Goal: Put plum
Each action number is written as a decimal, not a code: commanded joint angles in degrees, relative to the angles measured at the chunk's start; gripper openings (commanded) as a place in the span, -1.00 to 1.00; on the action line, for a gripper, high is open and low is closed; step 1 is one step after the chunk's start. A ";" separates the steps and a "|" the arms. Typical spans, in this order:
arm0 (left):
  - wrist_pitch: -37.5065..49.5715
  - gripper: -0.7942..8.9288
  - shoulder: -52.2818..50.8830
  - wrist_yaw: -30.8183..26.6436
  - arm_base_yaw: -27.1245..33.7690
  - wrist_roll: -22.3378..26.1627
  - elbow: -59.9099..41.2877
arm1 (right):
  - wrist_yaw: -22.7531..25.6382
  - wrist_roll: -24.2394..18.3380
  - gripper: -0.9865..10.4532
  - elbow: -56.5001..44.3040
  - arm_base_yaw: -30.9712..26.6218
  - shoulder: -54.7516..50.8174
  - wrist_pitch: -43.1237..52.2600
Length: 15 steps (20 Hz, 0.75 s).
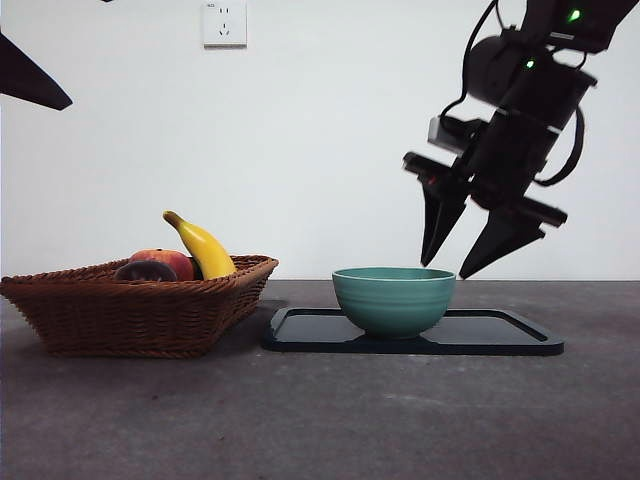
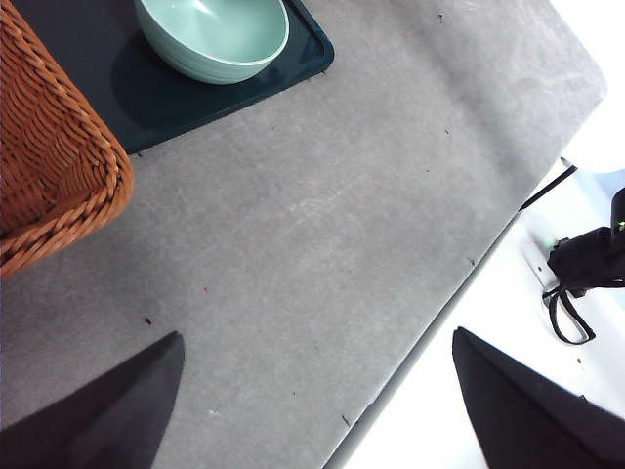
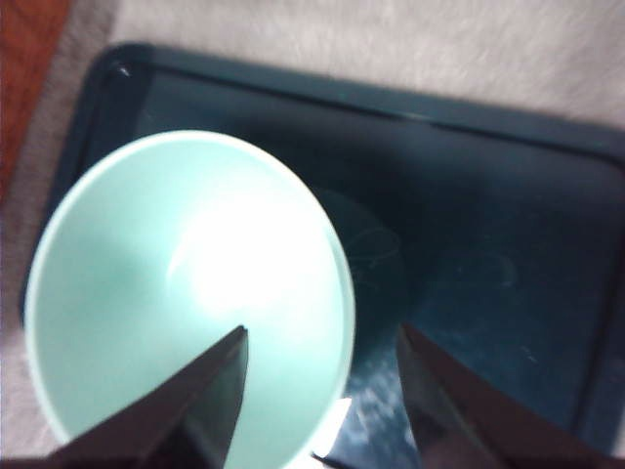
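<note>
The wicker basket (image 1: 140,310) held the plum (image 1: 146,271) untouched, while the right gripper (image 1: 462,262), jaws spread and empty, was hung over the bowl (image 1: 393,299); its rim risked being clipped.

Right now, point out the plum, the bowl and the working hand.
plum (image 1: 146,270): front view, its dark top above the basket rim.
bowl (image 1: 393,300): front view, outer wall.
right hand (image 1: 463,246): front view, between fingertips.

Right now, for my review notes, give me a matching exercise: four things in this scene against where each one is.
1. plum
2. green bowl
3. right pincer
4. left pincer

a. on the dark tray
b. above bare table, open
c. in the wicker basket
d. open above the bowl's rim

Pairs: 1-c, 2-a, 3-d, 4-b
</note>
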 commanded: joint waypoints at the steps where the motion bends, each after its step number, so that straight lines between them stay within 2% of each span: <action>1: 0.26 0.06 0.35 0.37 -0.20 0.55 0.46 | 0.44 -0.61 -0.41 1.33 0.92 2.47 1.22; 5: 0.20 0.06 0.35 0.37 -0.20 0.52 0.46 | 4.07 -0.81 -0.53 1.31 1.42 4.11 2.25; 9: 0.13 0.06 0.35 0.37 -0.20 0.52 0.46 | 4.72 -0.79 -0.81 1.33 1.46 4.11 3.74; 15: -0.24 0.06 0.35 0.37 -0.20 0.52 0.46 | 4.72 -0.59 -0.81 1.44 1.42 2.82 4.59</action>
